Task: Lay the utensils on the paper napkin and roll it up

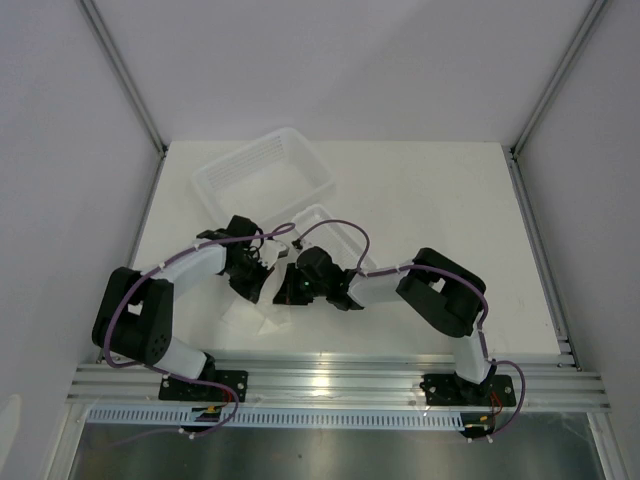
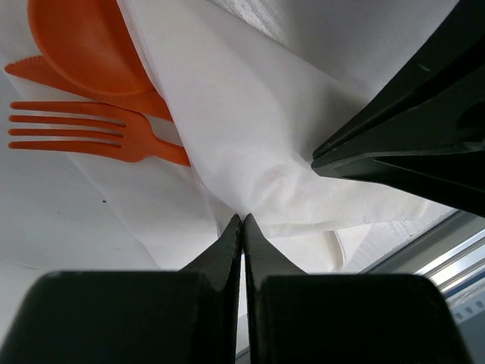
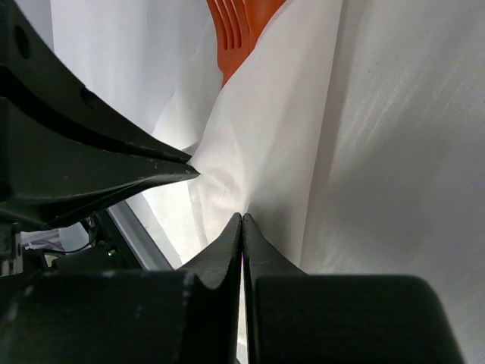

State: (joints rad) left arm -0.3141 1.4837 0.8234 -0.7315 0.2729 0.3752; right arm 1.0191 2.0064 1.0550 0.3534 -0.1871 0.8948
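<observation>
The white paper napkin [image 2: 250, 114] lies folded over the orange utensils. A spoon bowl [image 2: 83, 45], a fork [image 2: 83, 129] and a knife tip [image 2: 23, 68] stick out of the fold in the left wrist view. The fork [image 3: 235, 30] also shows in the right wrist view, above the napkin [image 3: 273, 136]. My left gripper [image 2: 242, 220] is shut, pinching the napkin's folded edge. My right gripper [image 3: 242, 218] is shut on the same fold, close beside the left. In the top view both grippers, left [image 1: 268, 262] and right [image 1: 290, 280], meet over the napkin [image 1: 262, 312].
A small ribbed white tray [image 1: 325, 222] sits just behind the grippers. A large translucent basket [image 1: 262, 172] stands behind it at the back left. The table's metal front rail [image 1: 330, 380] runs close to the napkin.
</observation>
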